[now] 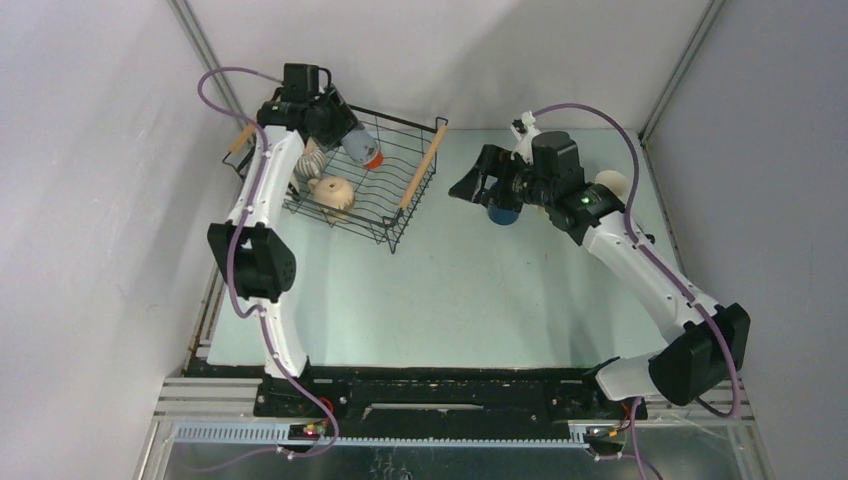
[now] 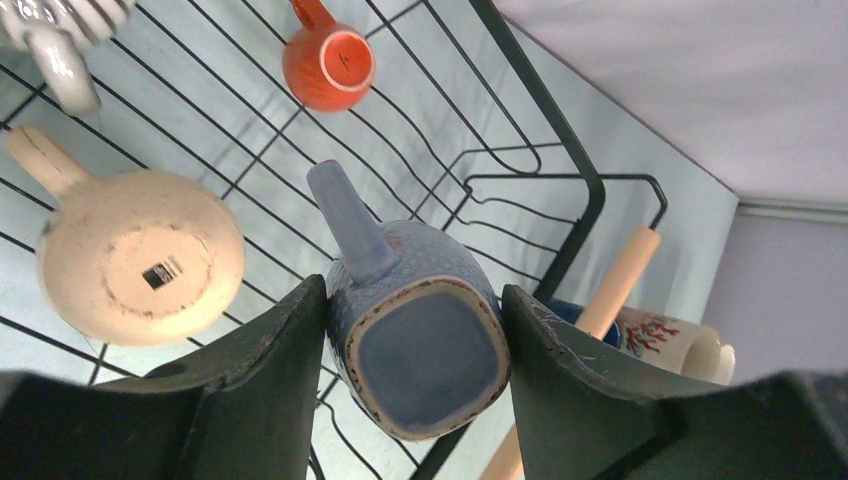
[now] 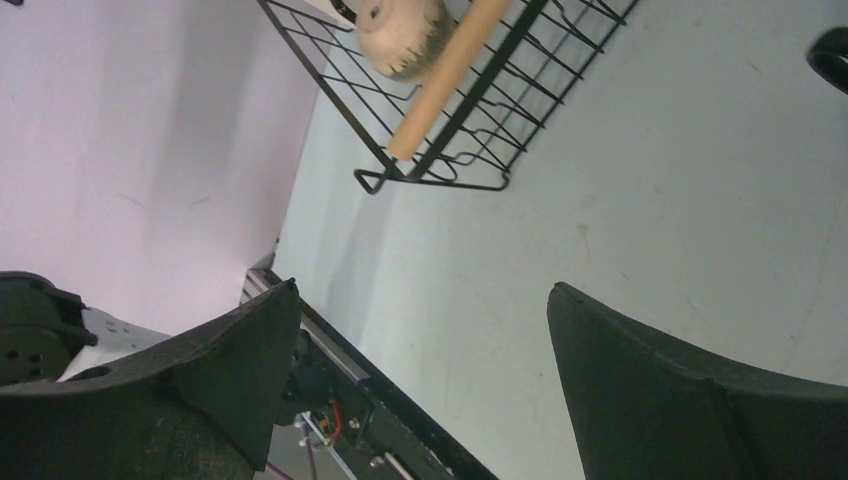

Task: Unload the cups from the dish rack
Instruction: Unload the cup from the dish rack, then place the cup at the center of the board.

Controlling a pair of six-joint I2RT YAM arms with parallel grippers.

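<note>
The black wire dish rack [image 1: 420, 215] with wooden bar handles [image 1: 422, 166] stands at the back left. My left gripper [image 1: 350, 138] reaches into it and is shut on a blue-mauve cup [image 2: 420, 335], gripping it by the sides, base towards the camera, above the rack's floor wires. In the rack are an orange cup [image 2: 328, 65], an upturned cream cup [image 2: 140, 258] and a striped ribbed cup [image 2: 60, 25]. My right gripper [image 1: 468, 186] is open and empty above the table, right of the rack. A navy cup [image 1: 503, 213] stands on the table under the right wrist.
A cream cup [image 1: 612, 184] stands at the table's far right behind the right arm. In the left wrist view a pale cup with a red coral pattern [image 2: 665, 338] stands outside the rack beyond its handle. The rack's near corner [image 3: 375, 180] shows in the right wrist view.
</note>
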